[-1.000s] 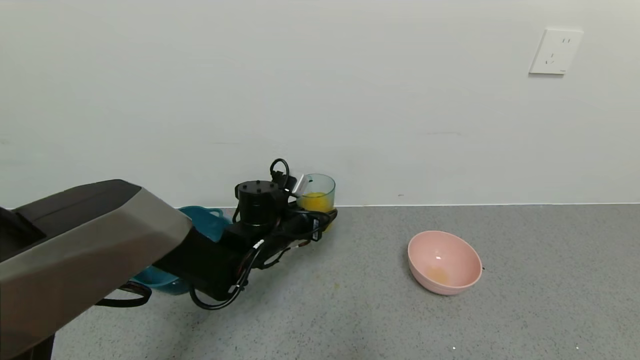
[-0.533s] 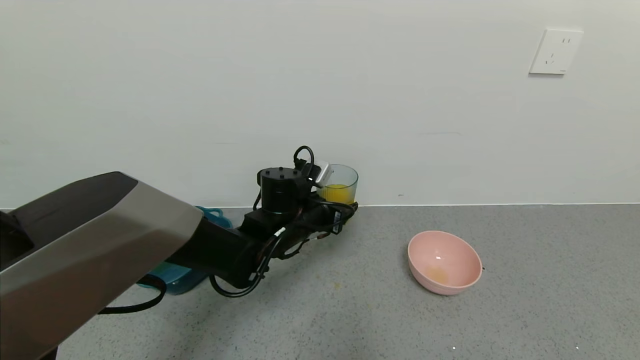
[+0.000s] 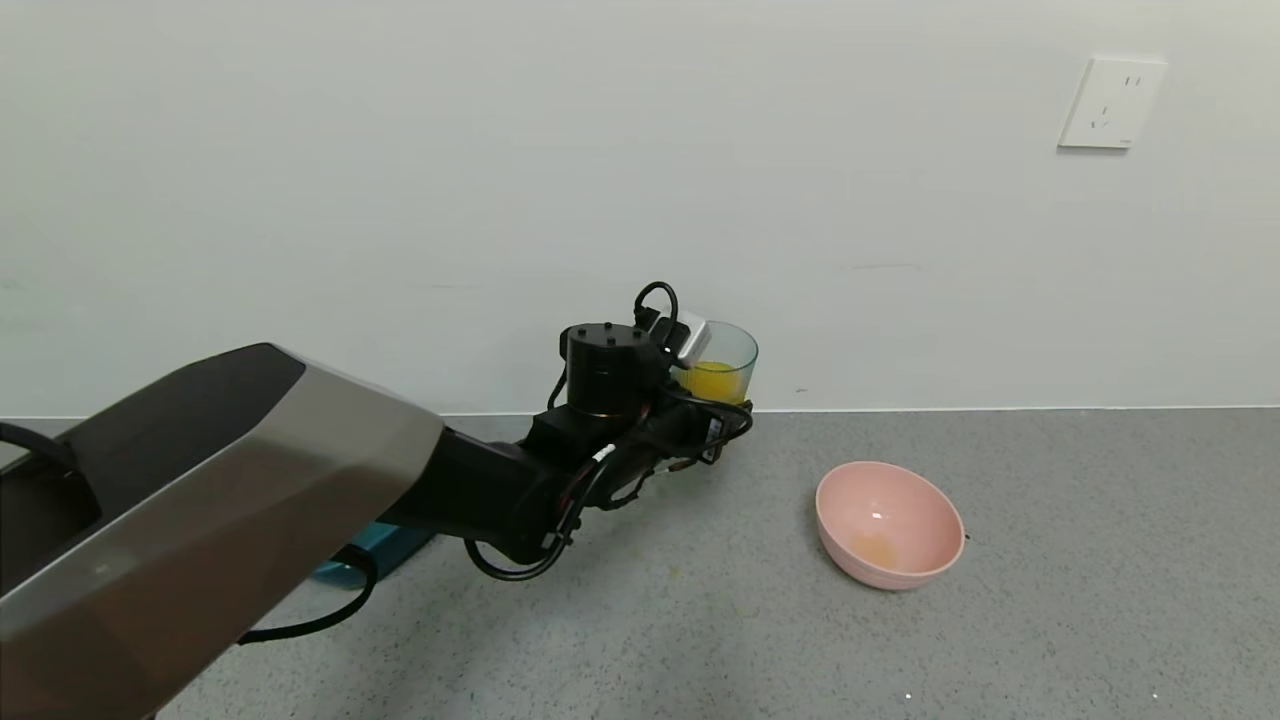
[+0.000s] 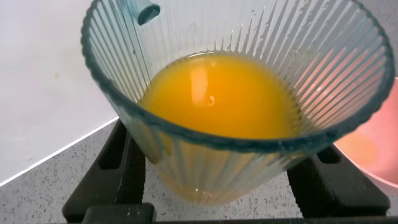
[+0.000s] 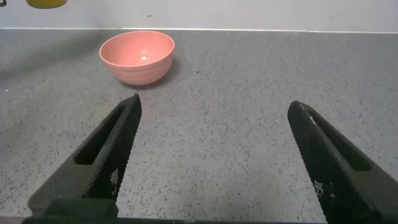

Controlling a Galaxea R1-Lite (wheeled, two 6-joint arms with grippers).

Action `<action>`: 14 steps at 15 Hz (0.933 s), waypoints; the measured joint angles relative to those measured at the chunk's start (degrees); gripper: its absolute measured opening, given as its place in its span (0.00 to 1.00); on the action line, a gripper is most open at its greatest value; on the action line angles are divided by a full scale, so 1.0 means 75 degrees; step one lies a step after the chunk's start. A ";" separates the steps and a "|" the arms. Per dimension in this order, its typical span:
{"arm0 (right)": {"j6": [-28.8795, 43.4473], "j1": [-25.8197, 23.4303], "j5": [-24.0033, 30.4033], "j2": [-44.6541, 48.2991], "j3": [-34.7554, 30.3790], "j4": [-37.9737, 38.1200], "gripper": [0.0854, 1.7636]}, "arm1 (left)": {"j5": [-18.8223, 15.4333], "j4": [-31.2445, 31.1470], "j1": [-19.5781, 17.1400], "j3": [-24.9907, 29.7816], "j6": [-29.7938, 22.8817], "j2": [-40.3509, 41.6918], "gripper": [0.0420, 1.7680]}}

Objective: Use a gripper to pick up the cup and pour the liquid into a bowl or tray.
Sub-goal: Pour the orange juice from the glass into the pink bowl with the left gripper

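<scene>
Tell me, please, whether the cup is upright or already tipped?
Upright: the cup, held in the left gripper, has a level rim, and the liquid lies flat inside it.

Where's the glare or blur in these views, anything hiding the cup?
Head view: soft even light, a small highlight inside the bowl, the cup sharp though partly behind the left gripper. Left wrist view: the cup fills the frame, a pale reflection on the liquid, the rim slightly soft. Right wrist view: the right gripper close and dark, jaws apart.

Grey-and-black left arm, black cylindrical wrist, looping black cables, black gripper
</scene>
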State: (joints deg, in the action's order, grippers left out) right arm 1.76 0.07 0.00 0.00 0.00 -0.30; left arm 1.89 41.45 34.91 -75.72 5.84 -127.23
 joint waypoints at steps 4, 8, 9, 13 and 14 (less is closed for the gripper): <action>0.0000 -0.0007 0.0000 0.0000 0.0000 -0.0003 0.97 | 0.0052 -0.0231 0.0198 -0.0356 0.0172 -0.0265 0.72; 0.0000 0.0000 0.0000 0.0000 0.0000 0.0000 0.97 | 0.0127 -0.0397 0.0372 -0.0712 0.0437 -0.0460 0.72; 0.0000 0.0000 0.0000 0.0000 0.0000 0.0000 0.97 | 0.0192 -0.0458 0.0416 -0.0764 0.0460 -0.0507 0.72; 0.0000 -0.0007 0.0000 0.0000 0.0000 0.0000 0.97 | 0.0232 -0.0543 0.0527 -0.0948 0.0688 -0.0668 0.72; 0.0000 -0.0007 0.0000 0.0000 0.0000 0.0000 0.97 | 0.0232 -0.0606 0.0545 -0.0982 0.0787 -0.0691 0.72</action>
State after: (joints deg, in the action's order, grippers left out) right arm 1.76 0.02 0.00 0.00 0.00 -0.30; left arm 3.63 36.90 39.00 -83.08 11.74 -132.41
